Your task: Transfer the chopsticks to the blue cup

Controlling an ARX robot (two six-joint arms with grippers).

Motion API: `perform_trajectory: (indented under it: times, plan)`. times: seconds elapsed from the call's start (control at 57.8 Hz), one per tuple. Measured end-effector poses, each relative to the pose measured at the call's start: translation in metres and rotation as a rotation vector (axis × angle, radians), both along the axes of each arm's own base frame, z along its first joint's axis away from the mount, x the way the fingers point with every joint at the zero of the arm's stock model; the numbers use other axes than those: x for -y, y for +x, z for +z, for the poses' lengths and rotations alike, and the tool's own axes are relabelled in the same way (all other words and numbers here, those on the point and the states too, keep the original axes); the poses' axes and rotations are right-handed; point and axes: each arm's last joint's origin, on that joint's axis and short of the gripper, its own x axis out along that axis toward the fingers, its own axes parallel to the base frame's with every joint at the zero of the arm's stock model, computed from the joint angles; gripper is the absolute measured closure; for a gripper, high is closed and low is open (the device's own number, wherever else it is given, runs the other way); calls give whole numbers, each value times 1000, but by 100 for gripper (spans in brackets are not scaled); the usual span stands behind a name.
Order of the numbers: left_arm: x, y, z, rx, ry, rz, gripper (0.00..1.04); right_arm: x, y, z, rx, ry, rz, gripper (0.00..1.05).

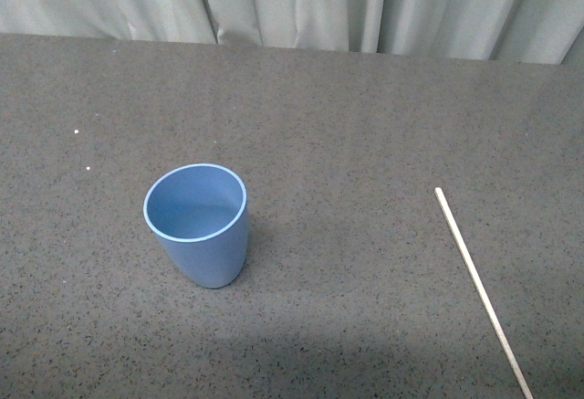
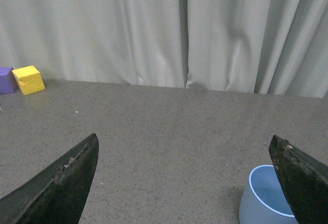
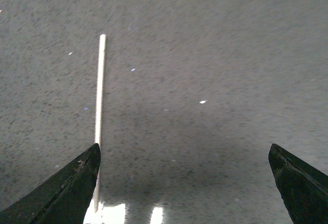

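Observation:
The blue cup stands upright and empty on the dark speckled table, left of centre in the front view. The chopstick, one pale thin stick, lies flat on the table at the right, running toward the near right corner. Neither arm shows in the front view. My left gripper is open and empty above the table; the cup sits just by one of its fingertips. My right gripper is open and empty above the table; the chopstick lies close beside one fingertip, partly behind it.
A grey curtain hangs along the table's far edge. A yellow block and a purple block sit by the curtain in the left wrist view. Bright glare marks the table near the right gripper.

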Motion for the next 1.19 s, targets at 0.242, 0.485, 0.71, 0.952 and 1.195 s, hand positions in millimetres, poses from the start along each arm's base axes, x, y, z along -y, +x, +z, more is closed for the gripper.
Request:
perform_trajectory:
  times: [0.242, 0.485, 0.71, 0.952, 1.195]
  plan:
    - [0, 0, 0, 0, 0, 0, 7, -19, 61, -30, -232, 73, 41, 9]
    - [0, 0, 0, 0, 0, -1, 7, -31, 96, -48, -334, 91, 74, 9]
    - [0, 0, 0, 0, 0, -1, 7, -46, 121, -67, -412, 113, 86, 9]
    - [0, 0, 0, 0, 0, 0, 7, -59, 136, -80, -475, 104, 101, 15]
    - [0, 0, 0, 0, 0, 0, 7, -62, 142, -91, -536, 71, 78, 58]
